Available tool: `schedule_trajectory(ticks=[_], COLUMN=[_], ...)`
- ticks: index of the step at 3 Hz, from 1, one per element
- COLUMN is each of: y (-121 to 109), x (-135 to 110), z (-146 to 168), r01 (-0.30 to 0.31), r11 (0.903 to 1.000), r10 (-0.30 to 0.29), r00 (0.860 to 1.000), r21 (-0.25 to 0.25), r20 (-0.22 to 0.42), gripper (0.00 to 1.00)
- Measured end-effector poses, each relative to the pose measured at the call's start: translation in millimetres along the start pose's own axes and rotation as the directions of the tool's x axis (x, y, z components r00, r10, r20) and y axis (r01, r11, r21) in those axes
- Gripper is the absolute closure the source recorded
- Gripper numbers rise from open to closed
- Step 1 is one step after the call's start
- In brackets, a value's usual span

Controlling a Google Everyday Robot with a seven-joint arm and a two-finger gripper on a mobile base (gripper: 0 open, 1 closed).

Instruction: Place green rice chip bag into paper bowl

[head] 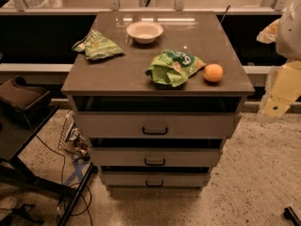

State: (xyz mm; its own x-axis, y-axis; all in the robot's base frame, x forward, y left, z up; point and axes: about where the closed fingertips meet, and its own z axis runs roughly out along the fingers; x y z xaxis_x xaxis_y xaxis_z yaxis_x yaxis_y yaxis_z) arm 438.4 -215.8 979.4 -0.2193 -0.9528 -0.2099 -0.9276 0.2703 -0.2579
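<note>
From the camera view I have 1 look at the scene, taken from the near side and above. The worktop (117, 74) is the top of a cabinet with 3 drawers (154, 131), each with a dark handle and a dark gap above its front; I can't see into those gaps.

The green rice chip bag (173, 68) lies crumpled near the worktop's near edge, a little right of centre. Its dark round logo faces up, but the lettering is too blurred to read. The paper bowl (145, 31) sits upright at the far side, about centre, well apart from the bag, and what I can see of its inside is bare. A paler green bag (97, 45) lies at the far left. An orange (213, 72) rests just beside the chip bag's right end; I can't tell whether they touch.

The gripper (278, 100) hangs at the right edge of the frame, off the worktop's right side and clear of everything on it. It reads as a pale yellowish shape, partly cut off by the frame, and I cannot tell whether it is wide or narrow. It holds nothing that I can see.

At the left, a dark piece of furniture (21, 95) is cut off by the frame, with cables (61, 168) trailing on the floor below it.
</note>
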Motion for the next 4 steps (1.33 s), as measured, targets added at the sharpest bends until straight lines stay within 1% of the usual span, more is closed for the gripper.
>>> schedule_trajectory(ticks=[1,2,3,4], y=[0,-9,-42,-97], x=[0,6,-8,-38], z=[0,3,31,64], r01=[0.000,-0.056,-0.150,-0.227], r11=[1.0000,0.9984,0.9875,0.9730], r10=[0.000,0.056,0.152,0.229], r00=[1.000,0.998,0.988,0.972], r21=[0.000,0.001,-0.047,-0.041], r20=[0.000,0.013,0.032,0.057], gripper=[0.00,0.00,0.00,0.00])
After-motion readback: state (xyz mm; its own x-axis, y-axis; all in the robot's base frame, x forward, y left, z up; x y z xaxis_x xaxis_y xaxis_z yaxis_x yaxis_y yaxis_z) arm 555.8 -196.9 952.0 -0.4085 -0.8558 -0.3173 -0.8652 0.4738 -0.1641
